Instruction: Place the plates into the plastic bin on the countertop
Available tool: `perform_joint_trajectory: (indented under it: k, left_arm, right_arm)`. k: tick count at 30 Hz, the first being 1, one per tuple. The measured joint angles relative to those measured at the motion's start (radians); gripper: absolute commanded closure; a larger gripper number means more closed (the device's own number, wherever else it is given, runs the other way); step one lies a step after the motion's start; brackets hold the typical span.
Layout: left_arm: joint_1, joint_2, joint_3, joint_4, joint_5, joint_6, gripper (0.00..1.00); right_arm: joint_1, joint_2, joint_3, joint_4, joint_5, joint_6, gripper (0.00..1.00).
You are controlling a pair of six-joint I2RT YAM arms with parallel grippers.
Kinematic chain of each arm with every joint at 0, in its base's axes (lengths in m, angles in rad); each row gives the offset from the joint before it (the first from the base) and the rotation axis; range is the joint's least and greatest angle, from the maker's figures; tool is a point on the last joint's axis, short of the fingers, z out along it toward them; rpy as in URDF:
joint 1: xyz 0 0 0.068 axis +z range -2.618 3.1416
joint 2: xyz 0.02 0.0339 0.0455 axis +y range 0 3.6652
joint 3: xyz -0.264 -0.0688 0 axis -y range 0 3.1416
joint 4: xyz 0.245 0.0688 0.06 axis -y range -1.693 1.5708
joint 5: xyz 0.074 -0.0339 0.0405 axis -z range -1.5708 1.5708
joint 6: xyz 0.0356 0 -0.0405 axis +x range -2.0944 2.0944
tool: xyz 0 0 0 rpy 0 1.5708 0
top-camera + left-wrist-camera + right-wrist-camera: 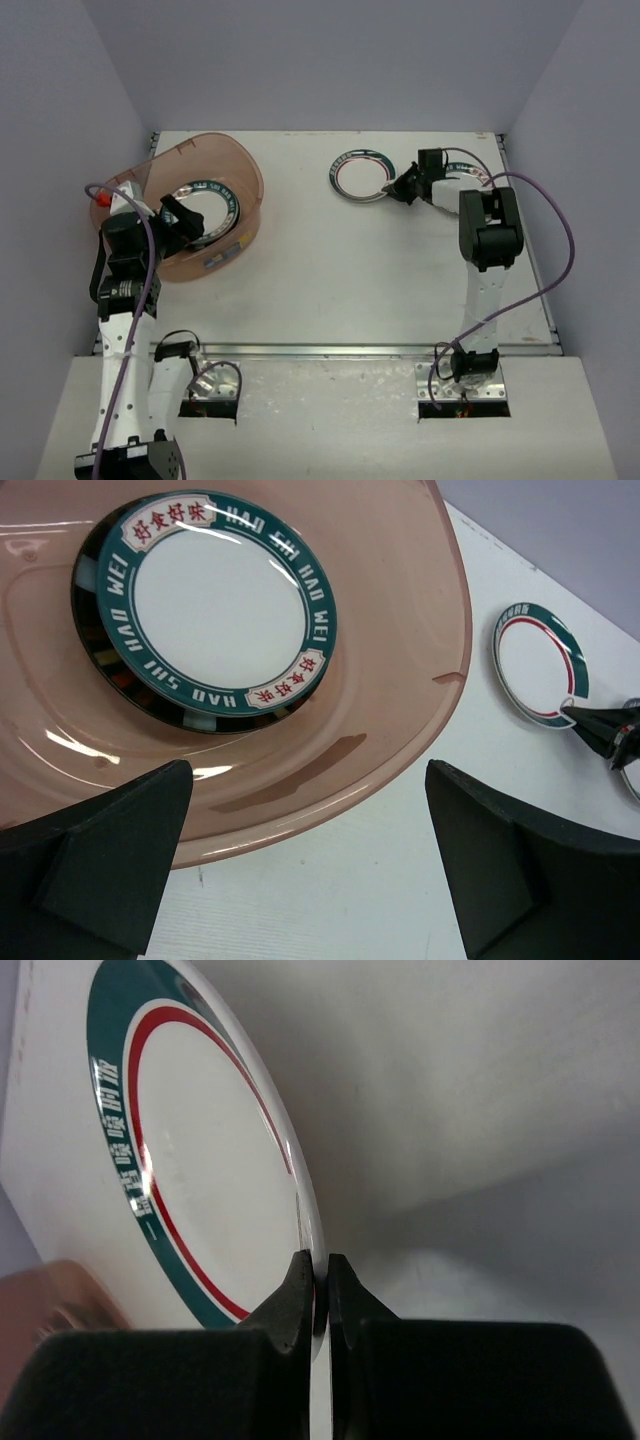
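A small white plate [361, 180] with a teal and red rim lies at the far middle of the countertop [350, 280]. My right gripper [392, 187] is shut on its right edge; in the right wrist view the rim of this plate [200, 1160] is pinched between the fingertips of the right gripper [318, 1272]. The pinkish plastic bin [243, 165] stands at the far left and holds a stack of plates [212, 205], topped by a teal-rimmed one [220, 600]. My left gripper [176, 224] hovers open over the bin's near edge [400, 630], holding nothing.
A metal rail [350, 350] runs along the countertop's front edge. Purple walls close in the back and both sides. In the left wrist view the small plate [535, 665] and the right gripper's tip [600, 725] show beyond the bin.
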Motion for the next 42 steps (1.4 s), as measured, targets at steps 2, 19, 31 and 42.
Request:
perform_joint_trajectory:
  k: [2,19,31,42]
  left_arm:
    - [-0.009,0.030,0.007,0.001,0.037,0.007,0.00]
    - [-0.518,0.389,0.193,0.096,0.241,-0.023,0.52]
    - [-0.558,0.398,0.217,0.151,0.290,-0.063,1.00]
    - [0.089,0.368,0.250,0.032,0.018,-0.213,1.00]
  right_arm:
    - [0.020,-0.121,-0.063,-0.075,0.017,-0.103,1.00]
    - [0.194,-0.811,-0.373,-0.246,-0.584,-0.504,1.00]
    - [0.152,-0.813,-0.388,-0.134,-0.720,-0.416,0.01]
    - [-0.042,-0.934,-0.581,-0.153,-0.526,-0.404,0.01]
